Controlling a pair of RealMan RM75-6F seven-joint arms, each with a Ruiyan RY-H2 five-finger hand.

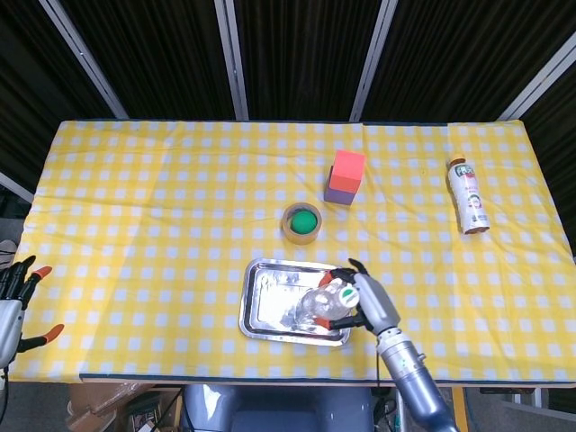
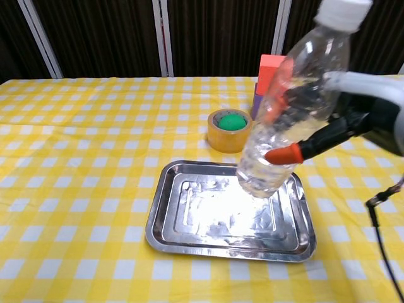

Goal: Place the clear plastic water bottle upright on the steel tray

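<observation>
In the lower right of the head view the right hand [image 1: 362,295] has a light grey, smooth shell over its back, dark fingers and orange-red fingertips [image 1: 326,279]. Below it the forearm [image 1: 409,369] is a silver-grey metal tube with a ringed collar at the wrist. At the right edge of the chest view the same hand shows black finger links, an orange-red tip cap, a pale grey casing, and a thin black cable [image 2: 382,240] hanging beneath it. At the far left edge of the head view the left hand [image 1: 13,306] shows a grey-white body, dark fingers and orange-red tips.
</observation>
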